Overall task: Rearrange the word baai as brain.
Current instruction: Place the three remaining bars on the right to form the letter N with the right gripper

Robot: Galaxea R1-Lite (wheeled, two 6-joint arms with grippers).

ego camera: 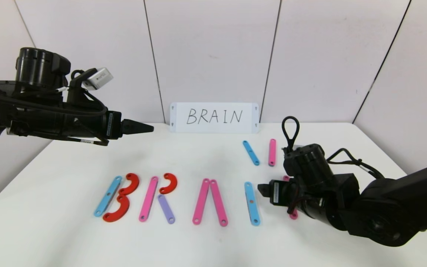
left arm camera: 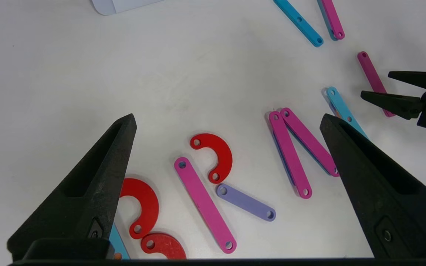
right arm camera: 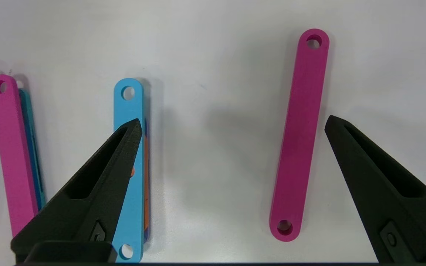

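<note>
The plastic letters lie in a row on the white table. A blue bar with two red curves makes B. A pink bar, red curve and purple bar make R. Two pink bars form a peak, then comes a blue bar. My right gripper hangs low and open, astride a lone pink bar, with one finger over the blue bar. My left gripper hovers open, high above the back left, holding nothing.
A white card reading BRAIN stands against the back wall. A spare blue bar and pink bar lie behind the row, right of centre. The table's edges slope away on both sides.
</note>
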